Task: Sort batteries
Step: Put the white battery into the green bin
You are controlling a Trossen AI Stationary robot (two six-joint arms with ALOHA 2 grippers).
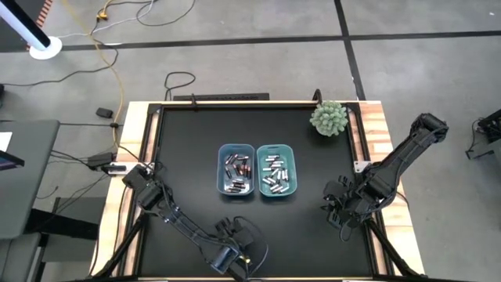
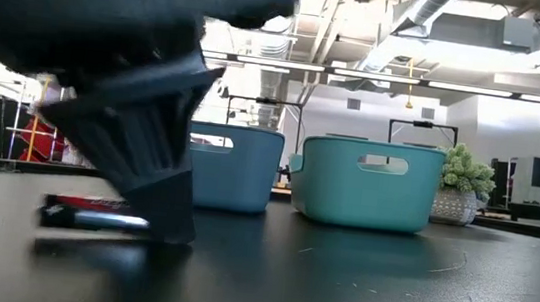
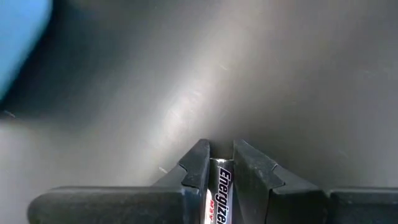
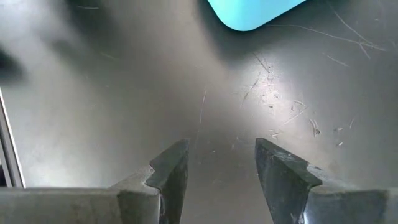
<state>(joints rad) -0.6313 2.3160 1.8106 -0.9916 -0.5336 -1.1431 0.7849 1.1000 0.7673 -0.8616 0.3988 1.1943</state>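
Black worktop [image 1: 188,149] carries a blue bin [image 1: 236,169] and teal bin [image 1: 278,170] side by side at centre, both w/ batteries [image 1: 273,172] lying at mixed angles. Left tool [image 3: 221,163] at near edge, down on the worktop, pinched on a battery [image 3: 220,193] lying flat, long axis running along the fingers. Right tool [image 4: 221,158] hangs over bare worktop w/ fingers apart, holding nothing

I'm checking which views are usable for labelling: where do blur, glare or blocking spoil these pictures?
Low view: the left gripper looms close and blurred, blocking the left side; the teal bin is sharp. Left wrist view: glare streaks the table, the blue bin is an out-of-focus smear, yet the battery between the fingers reads clearly. Right wrist view: a bright sheen shows up scratches.
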